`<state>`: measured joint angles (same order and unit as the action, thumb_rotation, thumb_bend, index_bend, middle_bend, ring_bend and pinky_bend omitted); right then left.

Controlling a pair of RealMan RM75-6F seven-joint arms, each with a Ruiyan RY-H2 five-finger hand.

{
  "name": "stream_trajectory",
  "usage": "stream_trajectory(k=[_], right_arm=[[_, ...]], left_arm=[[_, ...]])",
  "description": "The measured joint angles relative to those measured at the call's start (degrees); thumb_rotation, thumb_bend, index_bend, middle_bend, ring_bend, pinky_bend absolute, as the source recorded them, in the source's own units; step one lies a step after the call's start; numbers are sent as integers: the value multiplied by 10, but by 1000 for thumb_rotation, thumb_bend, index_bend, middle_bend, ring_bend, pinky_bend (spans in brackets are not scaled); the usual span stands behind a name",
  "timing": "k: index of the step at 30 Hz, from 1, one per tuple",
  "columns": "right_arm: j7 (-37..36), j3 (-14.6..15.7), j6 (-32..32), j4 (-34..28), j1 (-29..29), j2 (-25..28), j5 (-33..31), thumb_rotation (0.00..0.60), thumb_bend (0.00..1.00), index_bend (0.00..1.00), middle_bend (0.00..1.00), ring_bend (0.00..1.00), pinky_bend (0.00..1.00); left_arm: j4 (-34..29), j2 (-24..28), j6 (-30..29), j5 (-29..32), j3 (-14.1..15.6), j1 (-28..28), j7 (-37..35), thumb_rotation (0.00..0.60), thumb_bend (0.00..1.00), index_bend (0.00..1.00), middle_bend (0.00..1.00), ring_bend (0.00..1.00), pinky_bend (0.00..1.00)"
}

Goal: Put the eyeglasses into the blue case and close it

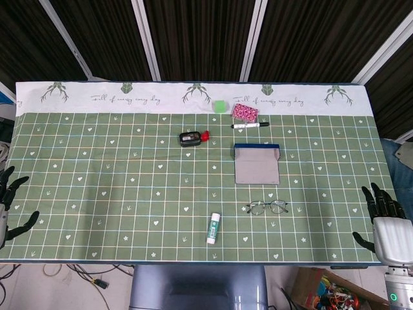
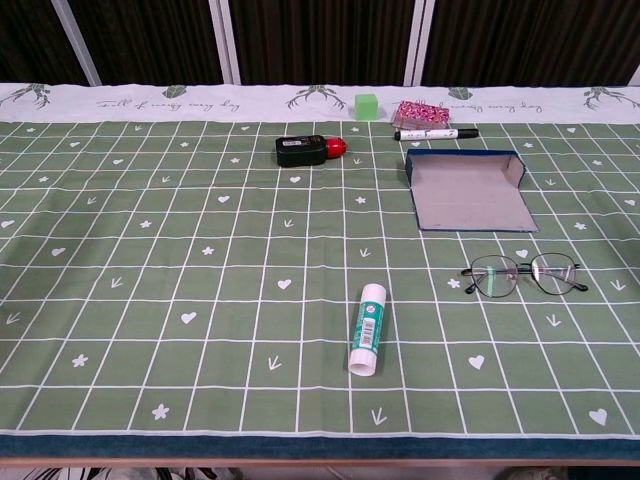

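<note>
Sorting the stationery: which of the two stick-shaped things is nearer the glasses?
The glue stick, white with a green label, left of the eyeglasses. The black-capped marker lies beyond the blue case.

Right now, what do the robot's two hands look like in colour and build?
The left hand has black, jointed fingers; little else of it shows. The right hand has black fingers on a silver-white body, with a white wrist below carrying a small green light. No cables or sleeves visible on either hand.

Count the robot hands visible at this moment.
2: the left hand at the table's left edge, the right hand at its right edge, head view only; both open, holding nothing.
</note>
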<state>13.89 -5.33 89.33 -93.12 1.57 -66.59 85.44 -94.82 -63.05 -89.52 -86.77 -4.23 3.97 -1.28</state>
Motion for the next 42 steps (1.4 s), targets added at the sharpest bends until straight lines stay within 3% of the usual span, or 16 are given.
stream_trajectory(k=[9, 15, 21, 31, 38, 42], right_arm=[[-24, 0, -19, -6, 9, 6, 0, 600, 105, 85, 51, 124, 219], [-47, -15, -89, -34, 48, 37, -20, 600, 111, 110, 67, 123, 219], [-21, -44, -188, -51, 115, 39, -92, 600, 180, 237, 91, 122, 219], [94, -69, -248, -60, 196, -37, -169, 600, 203, 370, 99, 122, 218], [165, -67, -281, -49, 239, -98, -234, 600, 310, 403, 98, 123, 218], [190, -66, -290, -28, 261, -137, -265, 600, 319, 417, 98, 123, 218]], left_arm=[[-3, -4, 0, 9, -5, 0, -1, 600, 248, 171, 0, 0, 0], [-3, -5, 2, 10, -5, 1, 2, 600, 248, 171, 0, 0, 0], [-4, -3, 2, 14, -5, 0, 0, 600, 248, 171, 0, 0, 0], [-4, -3, 6, 16, -5, 1, 2, 600, 248, 171, 0, 0, 0], [-1, -3, 11, 21, -7, 2, -1, 600, 248, 170, 0, 0, 0], [-1, -2, 12, 22, -7, 3, -2, 600, 249, 170, 0, 0, 0]])
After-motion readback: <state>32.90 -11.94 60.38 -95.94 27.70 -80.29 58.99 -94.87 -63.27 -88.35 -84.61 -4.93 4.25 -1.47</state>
